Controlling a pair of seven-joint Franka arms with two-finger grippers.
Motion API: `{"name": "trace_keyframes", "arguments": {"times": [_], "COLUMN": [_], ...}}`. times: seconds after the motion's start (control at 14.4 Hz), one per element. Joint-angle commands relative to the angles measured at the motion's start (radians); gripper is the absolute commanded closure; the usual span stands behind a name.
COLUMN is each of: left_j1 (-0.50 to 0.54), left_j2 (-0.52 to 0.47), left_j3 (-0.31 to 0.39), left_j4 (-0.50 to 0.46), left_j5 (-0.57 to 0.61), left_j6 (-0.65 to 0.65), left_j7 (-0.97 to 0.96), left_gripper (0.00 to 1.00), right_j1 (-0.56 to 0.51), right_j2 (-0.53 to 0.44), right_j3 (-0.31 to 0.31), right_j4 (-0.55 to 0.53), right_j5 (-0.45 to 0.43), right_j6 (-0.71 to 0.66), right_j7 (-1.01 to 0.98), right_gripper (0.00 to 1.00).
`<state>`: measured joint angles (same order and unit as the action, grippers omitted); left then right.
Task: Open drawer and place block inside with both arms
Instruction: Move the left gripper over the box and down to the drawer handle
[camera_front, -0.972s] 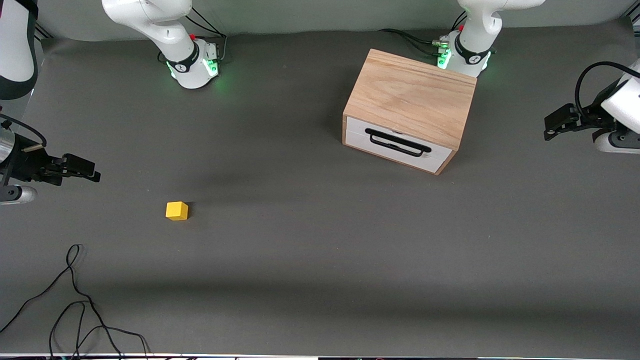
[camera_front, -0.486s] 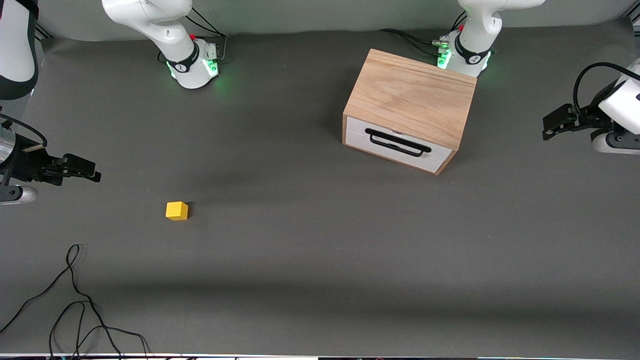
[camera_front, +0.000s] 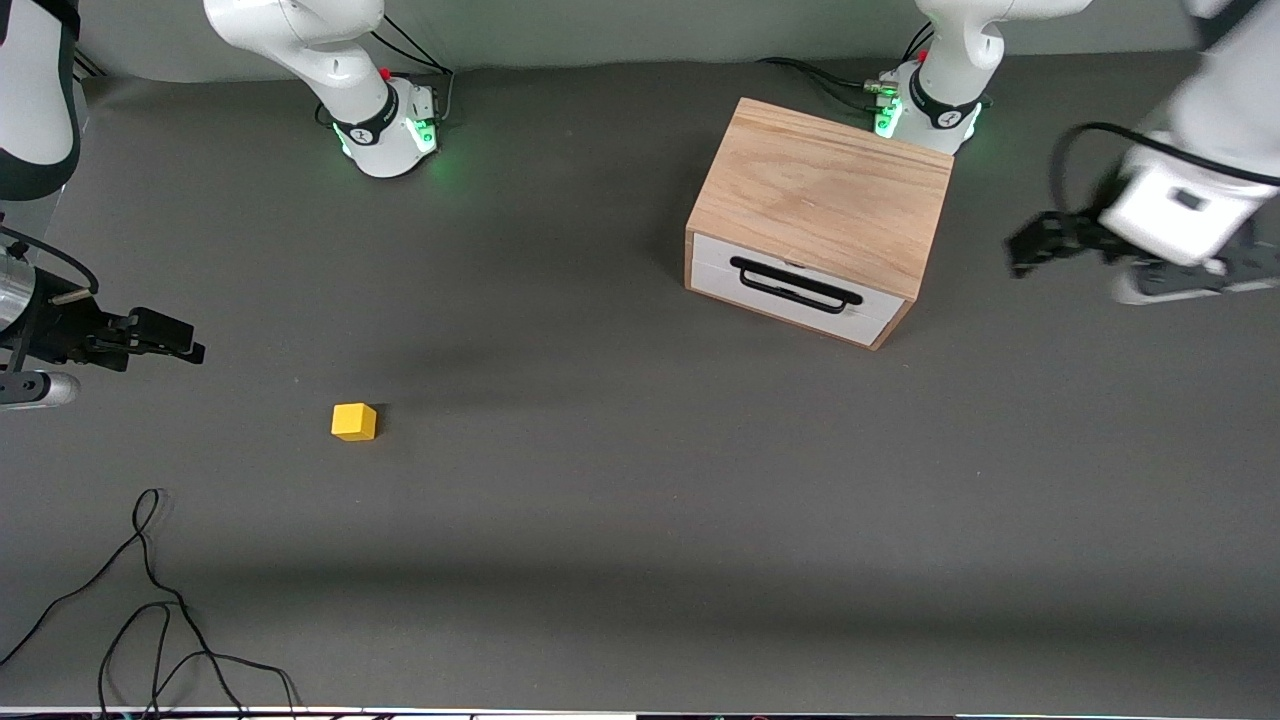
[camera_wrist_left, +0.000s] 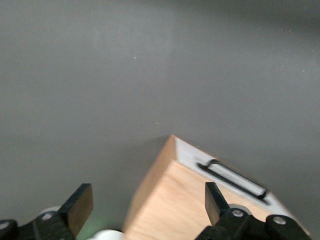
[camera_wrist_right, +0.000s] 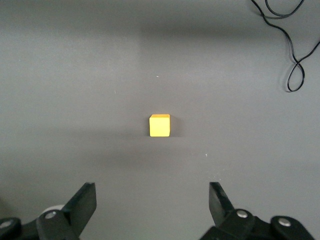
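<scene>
— Drawer (camera_front: 795, 290) first: where does it sit, and is it out at all?

— It sits flush in the wooden box (camera_front: 825, 190), white front showing, black handle (camera_front: 795, 285) across it. The box stands on the bench (camera_front: 640, 520) toward the left arm's end, just in front of that arm's base.

— And the block (camera_front: 354, 421)?

— Resting alone on the bench toward the right arm's end, nearer the front camera than the box and well apart from it. Nothing touches it.

— Tools?

— The right tool (camera_front: 165, 338) hangs over the bench at its own end, beside the block but clear of it; its wrist view shows the fingers (camera_wrist_right: 82, 202) spread wide and empty, the block between and ahead of them. The left tool (camera_front: 1035, 245) is over the bench beside the box, fingers (camera_wrist_left: 80, 205) wide too, holding nothing, with the box corner and handle in its wrist view.

— Anything else?

— A loose black cable (camera_front: 150, 600) lies near the front edge at the right arm's end.
</scene>
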<state>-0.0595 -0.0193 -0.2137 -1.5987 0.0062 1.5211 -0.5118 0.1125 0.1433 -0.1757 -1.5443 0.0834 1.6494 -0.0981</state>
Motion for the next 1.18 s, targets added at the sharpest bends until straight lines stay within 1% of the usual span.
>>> {"name": "trace_keyframes", "arguments": {"times": [0.0,0.21,0.28,0.49,0.62,0.76,0.97,1.11], "left_j1": [-0.011,-0.013,-0.019,-0.042,-0.086,-0.086,-0.077,-0.074], "left_j2": [0.015,0.058,0.070,0.117,0.142,0.168,0.231,0.291], "left_j3": [-0.116,-0.226,-0.260,-0.308,-0.309,-0.308,-0.302,-0.297], "left_j4": [0.008,0.032,0.034,0.068,0.071,0.069,0.056,0.056], "left_j5": [0.005,0.005,0.005,0.006,0.020,0.020,0.037,0.055], "left_j6": [-0.004,-0.004,-0.003,-0.004,-0.015,-0.021,-0.001,0.011], "left_j7": [-0.312,-0.595,-0.684,-0.920,-1.014,-1.068,-1.085,-1.087], "left_gripper": [0.00,0.00,0.00,0.00,0.00,0.00,0.00,0.00], "right_j1": [0.009,0.012,0.013,0.016,0.016,0.016,0.016,0.016], "right_j2": [-0.008,0.008,0.010,0.005,0.002,-0.002,-0.002,-0.002], "right_j3": [-0.001,0.001,0.001,0.001,0.002,0.001,0.002,0.002], "right_j4": [-0.011,-0.019,-0.037,-0.063,-0.089,-0.115,-0.135,-0.154], "right_j5": [-0.004,-0.004,-0.004,-0.007,-0.013,-0.013,-0.014,-0.013], "right_j6": [0.007,0.039,0.058,0.075,0.104,0.122,0.148,0.165], "right_j7": [0.015,0.015,0.015,0.015,0.012,0.012,0.012,0.012], "right_gripper": [0.00,0.00,0.00,0.00,0.00,0.00,0.00,0.00]}}
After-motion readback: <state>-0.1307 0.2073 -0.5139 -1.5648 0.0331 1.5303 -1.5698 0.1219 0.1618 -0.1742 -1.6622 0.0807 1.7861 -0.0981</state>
